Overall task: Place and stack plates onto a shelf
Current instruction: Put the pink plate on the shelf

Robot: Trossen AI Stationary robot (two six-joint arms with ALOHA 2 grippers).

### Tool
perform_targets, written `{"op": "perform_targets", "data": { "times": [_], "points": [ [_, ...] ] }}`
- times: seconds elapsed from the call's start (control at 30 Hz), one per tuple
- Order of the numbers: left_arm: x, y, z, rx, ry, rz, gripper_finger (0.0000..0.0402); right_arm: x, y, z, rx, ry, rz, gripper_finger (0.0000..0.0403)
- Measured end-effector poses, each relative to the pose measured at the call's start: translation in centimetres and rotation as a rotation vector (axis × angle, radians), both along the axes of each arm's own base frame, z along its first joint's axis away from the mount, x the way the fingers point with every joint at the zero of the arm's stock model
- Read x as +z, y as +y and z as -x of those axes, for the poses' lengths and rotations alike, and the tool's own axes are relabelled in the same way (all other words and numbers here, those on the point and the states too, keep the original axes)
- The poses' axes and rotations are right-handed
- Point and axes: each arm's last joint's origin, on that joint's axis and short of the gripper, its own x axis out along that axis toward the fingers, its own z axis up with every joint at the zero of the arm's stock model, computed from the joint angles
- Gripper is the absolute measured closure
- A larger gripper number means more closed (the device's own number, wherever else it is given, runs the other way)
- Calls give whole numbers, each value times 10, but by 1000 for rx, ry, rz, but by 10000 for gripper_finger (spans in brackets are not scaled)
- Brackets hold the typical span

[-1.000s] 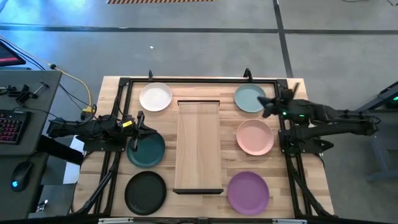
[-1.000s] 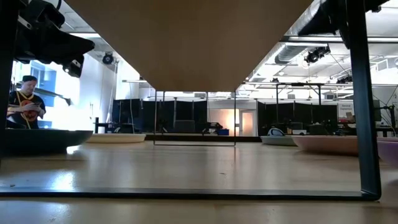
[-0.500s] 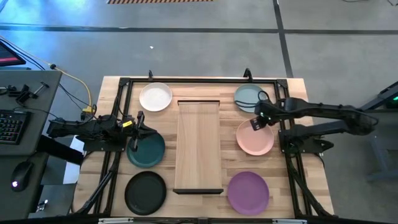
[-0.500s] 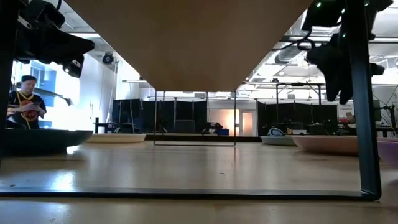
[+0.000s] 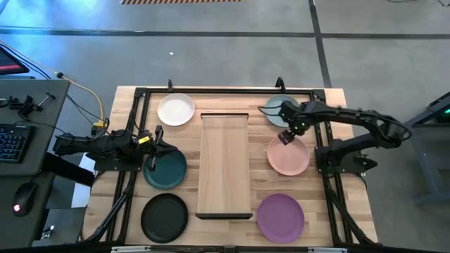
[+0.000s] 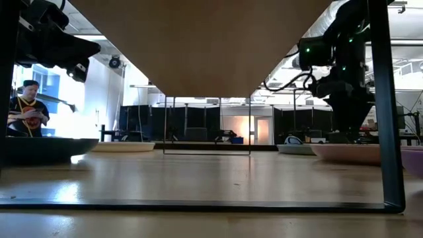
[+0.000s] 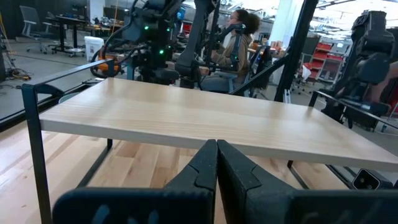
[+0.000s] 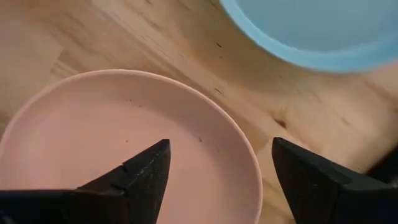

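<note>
Six plates lie on the slatted table around the shelf (image 5: 223,165): white (image 5: 176,109), pale blue-green (image 5: 275,112), pink (image 5: 290,157), purple (image 5: 280,216), dark teal (image 5: 169,171) and black (image 5: 164,216). My right gripper (image 5: 286,136) is open, pointing down over the pink plate's far rim (image 8: 242,134). One finger (image 8: 140,174) stands over the plate's inside and the other finger (image 8: 314,180) stands outside the rim. My left gripper (image 5: 155,150) is shut and hangs above the teal plate's left edge, facing the shelf (image 7: 205,118).
A black frame (image 5: 140,95) borders the table, and its posts (image 6: 386,106) stand beside the plates. The shelf top is bare. A desk with a keyboard (image 5: 13,140) stands left of the table. A person (image 6: 26,109) stands in the room beyond.
My right gripper has swung from beside the pale blue-green plate toward the shelf and the near edge. It has come down over the pink plate's far rim and has opened. No plate has moved.
</note>
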Motion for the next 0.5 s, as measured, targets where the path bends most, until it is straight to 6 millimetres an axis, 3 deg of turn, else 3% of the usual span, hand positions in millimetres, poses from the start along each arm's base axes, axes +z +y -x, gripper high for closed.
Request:
{"op": "perform_targets", "data": {
  "times": [0.5],
  "points": [
    [0, 0, 0, 0, 1, 0, 401, -30, -17, -8, 128, 105, -62, 232]
  ]
}}
